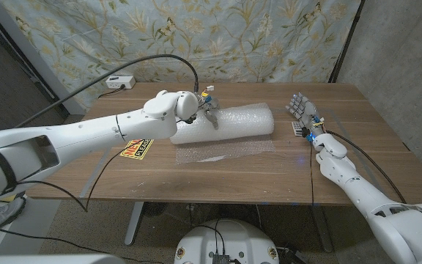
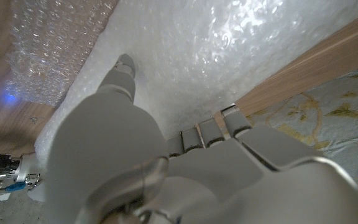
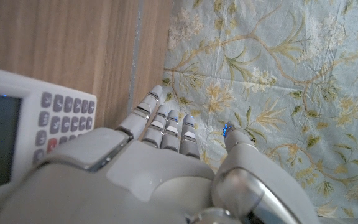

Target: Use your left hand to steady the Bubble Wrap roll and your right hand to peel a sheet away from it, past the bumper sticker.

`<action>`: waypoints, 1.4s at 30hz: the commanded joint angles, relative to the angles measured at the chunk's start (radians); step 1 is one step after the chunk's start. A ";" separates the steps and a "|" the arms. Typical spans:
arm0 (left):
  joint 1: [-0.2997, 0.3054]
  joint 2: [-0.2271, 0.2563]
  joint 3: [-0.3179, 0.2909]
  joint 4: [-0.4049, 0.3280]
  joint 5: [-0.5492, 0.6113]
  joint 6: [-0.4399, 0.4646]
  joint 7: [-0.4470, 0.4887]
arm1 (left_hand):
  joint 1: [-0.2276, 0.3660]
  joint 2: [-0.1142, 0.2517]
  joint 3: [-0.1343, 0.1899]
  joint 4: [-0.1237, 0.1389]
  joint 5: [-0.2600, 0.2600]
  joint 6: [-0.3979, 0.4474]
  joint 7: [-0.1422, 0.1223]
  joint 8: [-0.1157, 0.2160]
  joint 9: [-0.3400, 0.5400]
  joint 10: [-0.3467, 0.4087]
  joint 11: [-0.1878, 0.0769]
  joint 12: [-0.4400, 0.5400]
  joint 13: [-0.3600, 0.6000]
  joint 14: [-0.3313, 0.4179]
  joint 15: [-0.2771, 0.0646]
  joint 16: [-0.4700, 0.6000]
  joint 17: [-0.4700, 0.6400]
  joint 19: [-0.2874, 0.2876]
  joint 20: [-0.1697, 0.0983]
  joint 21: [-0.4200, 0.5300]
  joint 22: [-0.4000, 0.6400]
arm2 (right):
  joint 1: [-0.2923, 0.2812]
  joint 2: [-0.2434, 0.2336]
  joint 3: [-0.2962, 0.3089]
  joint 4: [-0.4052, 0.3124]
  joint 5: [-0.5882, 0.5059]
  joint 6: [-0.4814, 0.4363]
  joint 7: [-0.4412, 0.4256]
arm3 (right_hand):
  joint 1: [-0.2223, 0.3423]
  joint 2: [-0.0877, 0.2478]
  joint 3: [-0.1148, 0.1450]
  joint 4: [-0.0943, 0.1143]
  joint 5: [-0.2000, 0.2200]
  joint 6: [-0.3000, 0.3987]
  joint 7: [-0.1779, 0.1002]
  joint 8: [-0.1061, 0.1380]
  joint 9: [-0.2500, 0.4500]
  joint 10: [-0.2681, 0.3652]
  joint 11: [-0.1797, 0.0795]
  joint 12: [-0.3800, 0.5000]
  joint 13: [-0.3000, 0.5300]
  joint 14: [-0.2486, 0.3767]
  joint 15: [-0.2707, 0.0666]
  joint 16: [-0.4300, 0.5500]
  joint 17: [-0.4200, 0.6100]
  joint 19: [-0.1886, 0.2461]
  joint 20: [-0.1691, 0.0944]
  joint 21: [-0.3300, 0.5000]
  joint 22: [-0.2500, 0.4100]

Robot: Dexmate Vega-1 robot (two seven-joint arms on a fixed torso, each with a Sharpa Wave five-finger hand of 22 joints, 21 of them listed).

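The left robot hand (image 1: 205,108) rests on top of the Bubble Wrap roll (image 1: 229,122) near its left end, fingers pressed into the soft, dimpled plastic, which lies across the middle of the table (image 1: 269,172). The right robot hand (image 1: 301,108) stands apart at the roll's right end, fingers spread, holding nothing, beside a calculator (image 3: 17,130). A thin, translucent sheet (image 1: 222,152) already trails flat from the roll. The bumper sticker (image 1: 138,148), glossy red and yellow, lies just left. I'd press firmly down, then pinch the loose edge and draw it evenly
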 commanded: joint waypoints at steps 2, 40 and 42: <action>0.055 0.005 -0.120 0.014 -0.119 0.010 0.088 | 0.014 0.029 0.016 0.008 0.005 0.005 0.004 0.004 0.003 0.010 0.006 0.007 0.006 0.009 0.000 0.002 0.005 0.009 0.001 0.011 0.003 | 0.026 -0.009 -0.022 0.005 -0.018 -0.030 -0.002 | 0.008 0.008 0.005 -0.003 0.001 -0.002 0.002 0.005 0.005 -0.006 -0.001 0.004 0.005 0.001 0.006 0.008 0.003 0.004 0.005 0.006 0.001; 0.111 -0.015 -0.281 0.080 -0.408 -0.029 0.285 | 0.010 0.026 0.014 0.012 0.006 -0.006 0.026 -0.015 0.005 0.003 0.025 -0.008 0.020 0.000 0.016 -0.003 0.013 -0.006 0.010 0.022 0.003 | 0.090 -0.029 -0.062 0.036 -0.041 -0.074 0.022 | 0.007 0.009 0.006 -0.003 0.001 -0.004 0.004 0.006 0.005 -0.010 0.000 0.004 0.005 -0.003 0.006 0.009 0.005 0.004 0.005 0.006 0.001; 0.115 -0.021 -0.287 0.077 -0.411 -0.020 0.303 | 0.005 0.028 0.014 0.016 0.006 -0.005 0.027 -0.015 0.005 0.003 0.025 -0.009 0.021 0.000 0.017 -0.004 0.014 -0.008 0.011 0.023 0.003 | 0.084 -0.034 -0.060 0.026 -0.040 -0.077 0.019 | 0.007 0.009 0.006 -0.003 0.001 -0.004 0.005 0.006 0.005 -0.009 0.000 0.004 0.005 -0.002 0.007 0.009 0.005 0.003 0.006 0.006 0.001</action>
